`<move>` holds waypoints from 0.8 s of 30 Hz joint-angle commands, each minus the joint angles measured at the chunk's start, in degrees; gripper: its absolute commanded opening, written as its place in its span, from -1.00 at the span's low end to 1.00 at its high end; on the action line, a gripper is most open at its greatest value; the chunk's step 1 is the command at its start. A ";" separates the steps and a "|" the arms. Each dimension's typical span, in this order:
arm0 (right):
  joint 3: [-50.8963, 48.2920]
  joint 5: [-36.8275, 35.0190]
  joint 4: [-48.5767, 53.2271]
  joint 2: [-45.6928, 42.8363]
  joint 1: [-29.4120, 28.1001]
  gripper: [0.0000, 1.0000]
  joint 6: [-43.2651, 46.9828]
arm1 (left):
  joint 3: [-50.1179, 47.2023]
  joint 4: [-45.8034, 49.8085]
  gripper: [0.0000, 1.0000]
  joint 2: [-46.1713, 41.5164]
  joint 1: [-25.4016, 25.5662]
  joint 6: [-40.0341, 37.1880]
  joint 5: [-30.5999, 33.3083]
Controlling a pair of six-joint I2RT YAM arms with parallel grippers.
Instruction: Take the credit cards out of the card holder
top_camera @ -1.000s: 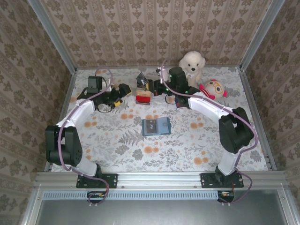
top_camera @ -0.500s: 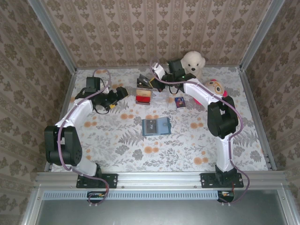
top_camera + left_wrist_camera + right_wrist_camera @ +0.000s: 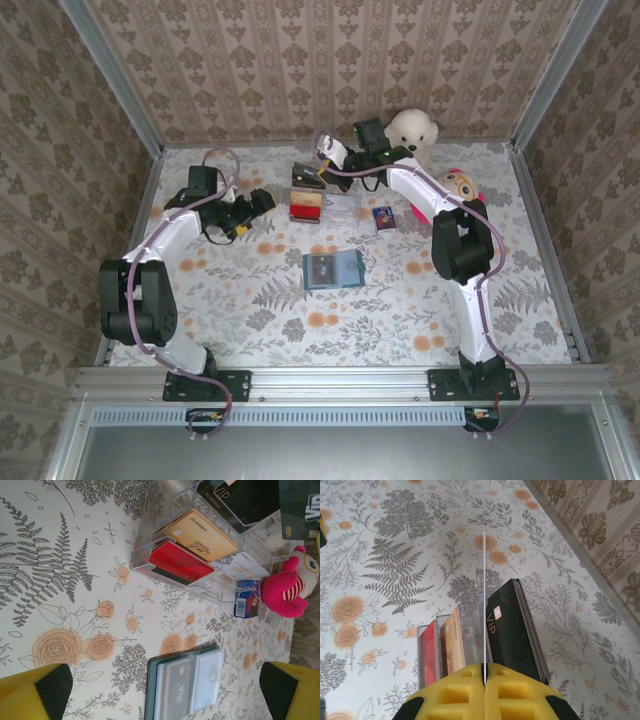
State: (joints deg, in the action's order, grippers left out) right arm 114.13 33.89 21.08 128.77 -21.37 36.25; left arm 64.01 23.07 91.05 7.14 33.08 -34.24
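1. Yellow-padded, the right gripper (image 3: 484,672) is pinched tight on a thin card (image 3: 484,595). Its wrist view shows the card edge-on as a pale upright line, so the colour of its face cannot be told there.
2. That card lines up with the gap between the orange card (image 3: 452,642) and the dark cards (image 3: 515,625) of the clear card holder (image 3: 310,197). Whether it touches the holder cannot be told.
3. The holder stands at the far middle of the floral table (image 3: 250,290). It is stepped in tiers, with the red card (image 3: 180,565) in the nearest tier, the orange one behind it and the dark ones, lettered VIP, in the farthest. These credit cards lean in their slots.
4. The left wrist view catches a dark lettered card (image 3: 300,502) at its edge, beside the far tier. Whether it is the one being gripped is unclear.
5. The left gripper (image 3: 258,202) hangs just left of the holder, apart from it. Its fingers are spread wide and hold nothing.
6. A teal wallet (image 3: 332,270) lies open and flat near the table's middle, nearer than the holder, with a VIP card in one clear sleeve.
7. A small blue card (image 3: 383,217) lies flat right of the holder, beside a pink toy (image 3: 455,187). A white plush bear (image 3: 412,130) sits at the far wall.
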 commanded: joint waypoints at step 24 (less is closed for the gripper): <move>6.08 -1.94 3.10 5.22 0.33 -1.00 8.55 | 0.31 0.53 1.00 1.68 1.08 -1.88 -4.70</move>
State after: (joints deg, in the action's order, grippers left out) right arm 118.19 32.34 23.00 133.49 -21.26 42.48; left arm 64.01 23.62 92.05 7.64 32.08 -36.95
